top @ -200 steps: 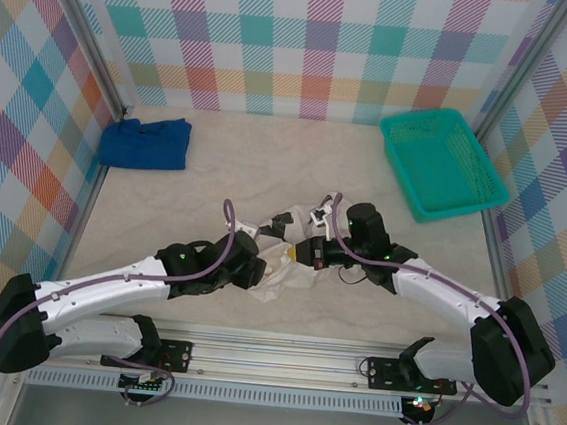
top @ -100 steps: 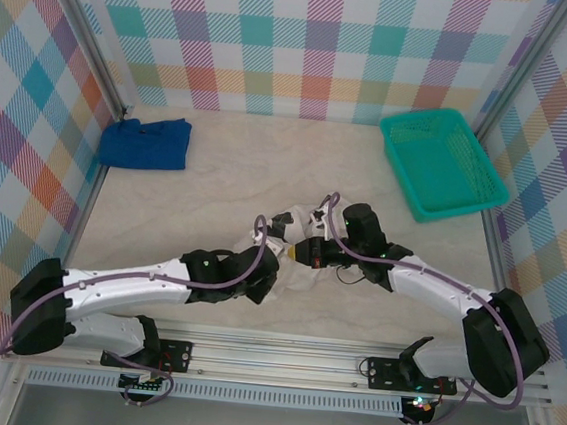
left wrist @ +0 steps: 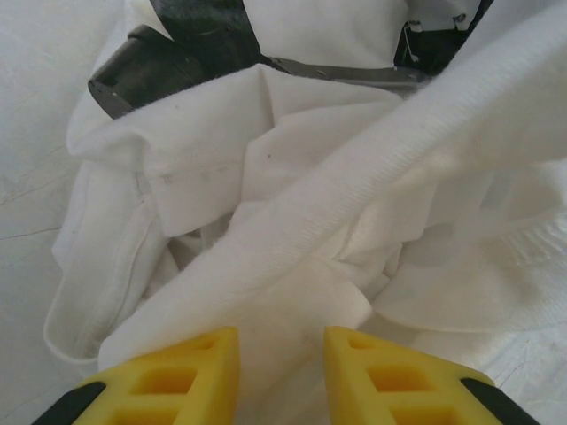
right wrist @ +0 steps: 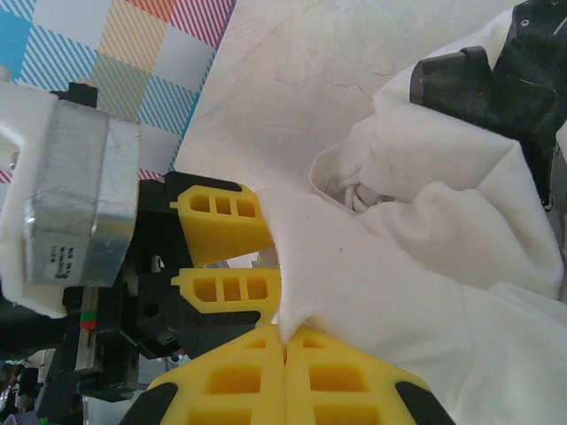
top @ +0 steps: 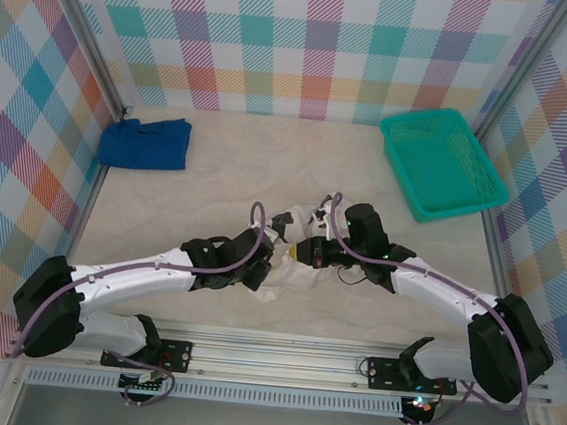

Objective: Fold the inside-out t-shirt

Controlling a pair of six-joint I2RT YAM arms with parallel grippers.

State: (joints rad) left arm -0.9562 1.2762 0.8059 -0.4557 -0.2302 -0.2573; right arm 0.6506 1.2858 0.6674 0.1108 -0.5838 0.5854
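**Both pincers on the bunched shirt at mid-desk**

From above I can make out little of the inside-out t-shirt (top: 279, 275). It lies crumpled at the middle of the desk (top: 267, 171), and both wrists lie over most of it, so sleeves and hem are impossible to sort out. In the left wrist view my own fingers are cut off by the bottom edge, and a dark patch on the shirt itself shows among the folds at the top.

The left pincer (left wrist: 282, 350) stands partly closed, with a thick ribbed band of the shirt (left wrist: 310, 204) just beyond the tips of its yellow fingers. The right pincer (right wrist: 285, 341) has its fingers pressed together on a thin corner of the white cloth (right wrist: 425, 266), which lifts away from them in a taut sheet. Just beside it I see the left pincer's fingers (right wrist: 221, 217) at the same edge.

Both arms reach low and inward from the near edge, wrists almost meeting over the shirt. A blue cloth (top: 145, 143) lies far left and a green basket (top: 442, 165) far right, both well apart from the shirt.
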